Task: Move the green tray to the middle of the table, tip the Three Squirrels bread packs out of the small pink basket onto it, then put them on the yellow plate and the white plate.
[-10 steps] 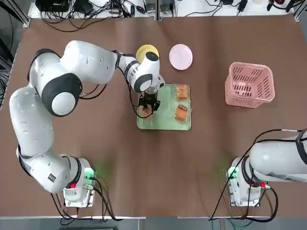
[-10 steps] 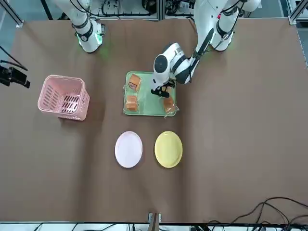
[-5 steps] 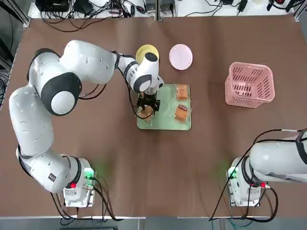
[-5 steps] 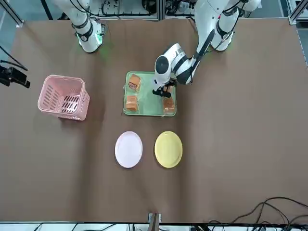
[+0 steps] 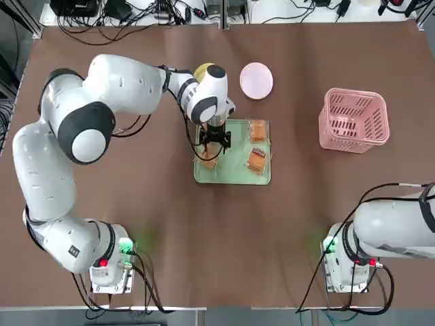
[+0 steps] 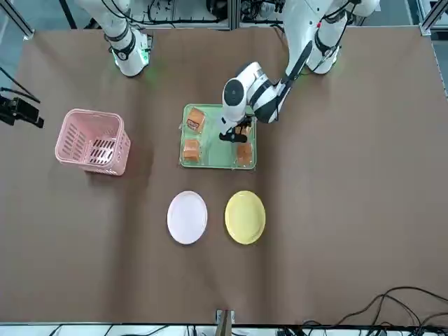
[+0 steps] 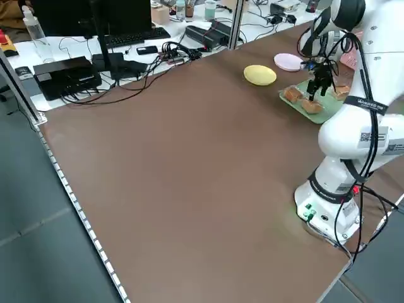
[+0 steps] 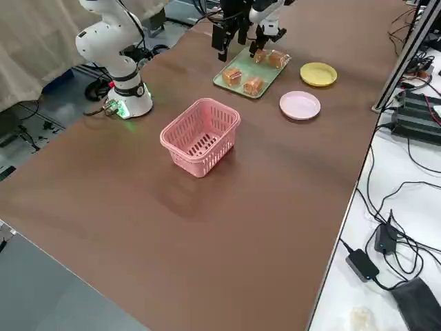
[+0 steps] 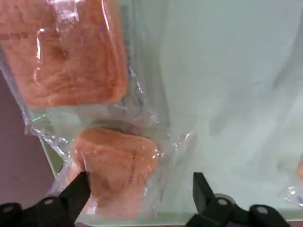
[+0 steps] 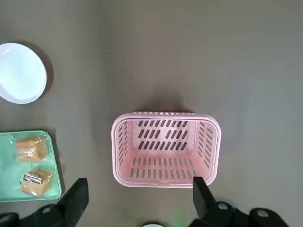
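Bread packs lying on the green tray [image 5: 234,173] under the left gripper [image 5: 213,140]

Left gripper is hovering with its fingers spread wide over the tray's left side, gripping nothing; two Three Squirrels bread packs [image 9: 116,165] are lying just beneath it, two more [image 5: 257,160] are sitting on the tray's right side; the yellow plate [image 6: 245,217] and white plate [image 6: 187,217] are resting beyond the tray; the small pink basket [image 5: 354,120] is standing upright well right of the tray; right gripper [image 10: 137,208] is hanging spread wide, holding nothing, above the basket.
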